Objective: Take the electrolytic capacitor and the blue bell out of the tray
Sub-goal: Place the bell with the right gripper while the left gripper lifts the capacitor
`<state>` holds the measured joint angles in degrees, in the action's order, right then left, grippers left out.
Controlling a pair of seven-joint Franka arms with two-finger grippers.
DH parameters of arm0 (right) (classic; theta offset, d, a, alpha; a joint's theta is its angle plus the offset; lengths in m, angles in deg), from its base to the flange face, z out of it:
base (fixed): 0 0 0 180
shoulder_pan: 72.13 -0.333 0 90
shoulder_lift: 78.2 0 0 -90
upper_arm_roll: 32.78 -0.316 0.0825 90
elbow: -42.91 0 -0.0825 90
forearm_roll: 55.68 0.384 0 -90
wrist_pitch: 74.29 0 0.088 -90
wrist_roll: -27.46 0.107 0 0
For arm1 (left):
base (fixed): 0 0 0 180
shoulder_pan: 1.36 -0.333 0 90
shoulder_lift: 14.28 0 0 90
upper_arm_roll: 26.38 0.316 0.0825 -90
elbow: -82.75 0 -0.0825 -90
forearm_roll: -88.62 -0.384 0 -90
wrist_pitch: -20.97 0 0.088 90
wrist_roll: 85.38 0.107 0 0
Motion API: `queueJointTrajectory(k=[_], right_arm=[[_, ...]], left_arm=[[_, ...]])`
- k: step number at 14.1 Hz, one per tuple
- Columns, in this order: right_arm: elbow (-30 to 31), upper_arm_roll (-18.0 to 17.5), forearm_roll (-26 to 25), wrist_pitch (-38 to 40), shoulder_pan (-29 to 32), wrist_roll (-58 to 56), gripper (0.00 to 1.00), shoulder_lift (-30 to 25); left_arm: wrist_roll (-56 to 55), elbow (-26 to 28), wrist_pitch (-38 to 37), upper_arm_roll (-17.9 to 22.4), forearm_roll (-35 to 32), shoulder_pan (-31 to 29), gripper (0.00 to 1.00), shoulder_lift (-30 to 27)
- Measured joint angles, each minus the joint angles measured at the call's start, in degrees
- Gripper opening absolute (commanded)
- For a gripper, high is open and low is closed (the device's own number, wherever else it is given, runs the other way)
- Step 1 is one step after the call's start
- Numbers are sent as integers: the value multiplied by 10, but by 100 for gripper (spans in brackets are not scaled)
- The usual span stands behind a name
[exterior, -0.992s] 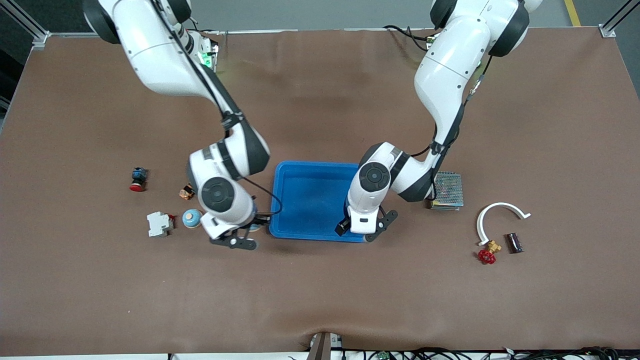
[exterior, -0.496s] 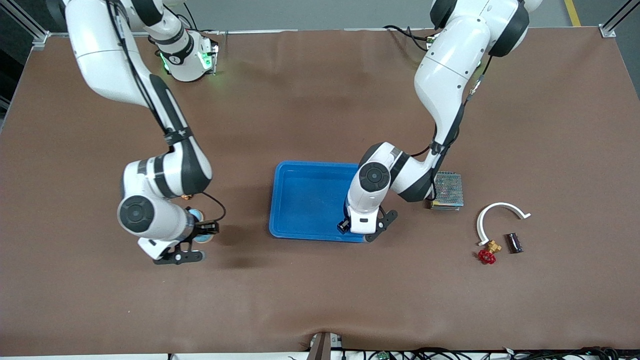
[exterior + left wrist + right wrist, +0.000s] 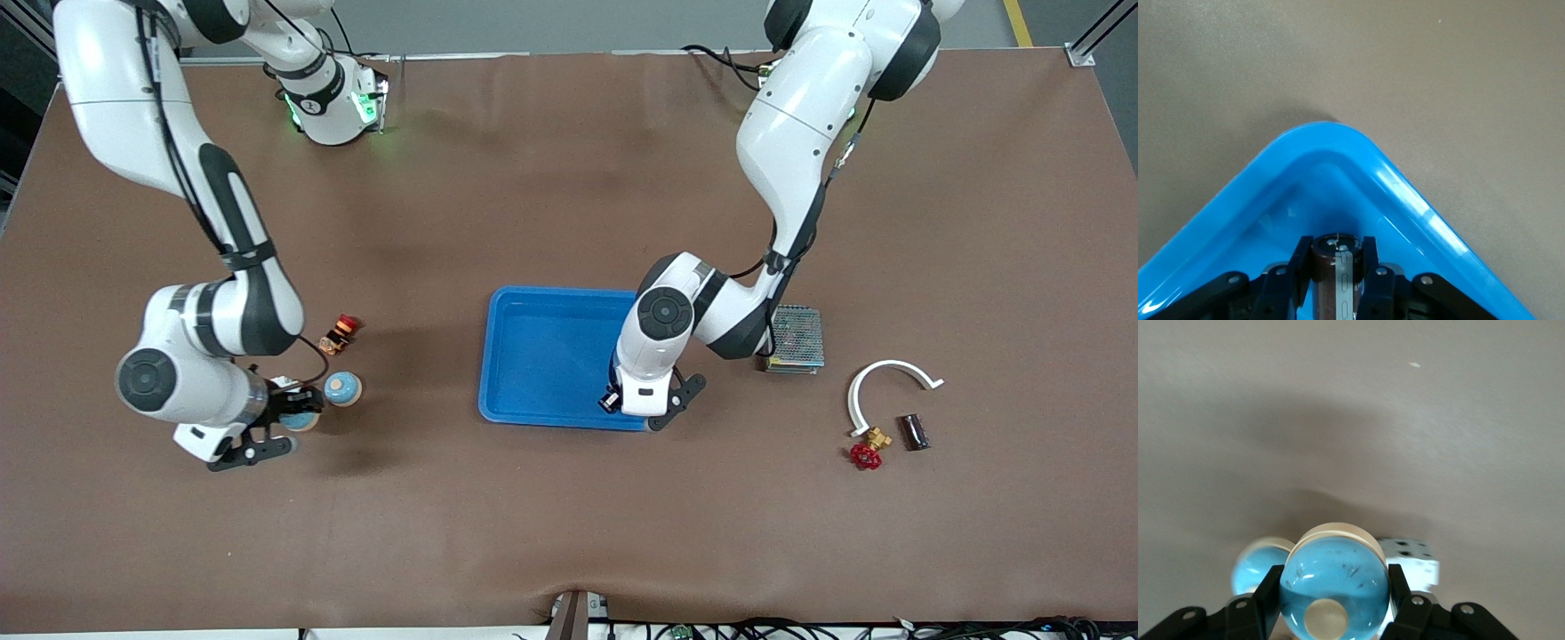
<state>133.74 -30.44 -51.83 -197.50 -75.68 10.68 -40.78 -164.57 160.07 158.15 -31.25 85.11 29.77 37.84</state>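
left gripper (image 3: 1335, 280): its fingers are closed on the electrolytic capacitor (image 3: 1335, 270), low in the tray (image 3: 542, 356) at the corner nearest the front camera, toward the left arm's end, probably so it can be lifted over the rim

right gripper (image 3: 1335, 607): clamped around the blue bell (image 3: 1335, 590), already outside the tray, over the table (image 3: 569, 516) just beside a second blue bell (image 3: 342, 388) and a white block (image 3: 1415, 563); I think it will set it down there

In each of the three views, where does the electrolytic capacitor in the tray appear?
Front view: electrolytic capacitor in the tray corner nearest the camera, under the left pincer.
Left wrist view: capacitor upright between the pincer fingers.
Right wrist view: not in it.
Shared landmark: the tray's rounded corner.
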Motion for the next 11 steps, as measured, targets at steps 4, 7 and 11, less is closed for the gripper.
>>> queueJointTrajectory(k=[4, 7, 11], right_arm=[[18, -1, 14, -21, 57, -100, 0, 0], [59, -2, 15, -75, 76, -142, 0, 0], [97, -3, 19, -111, 103, -195, 0, -7]], left_arm=[[0, -5, -25, 0, 0, 1, 18, -7], [0, -8, -59, 2, 0, 0, 19, -32], [34, -10, -120, 7, -3, -23, 19, -80]])
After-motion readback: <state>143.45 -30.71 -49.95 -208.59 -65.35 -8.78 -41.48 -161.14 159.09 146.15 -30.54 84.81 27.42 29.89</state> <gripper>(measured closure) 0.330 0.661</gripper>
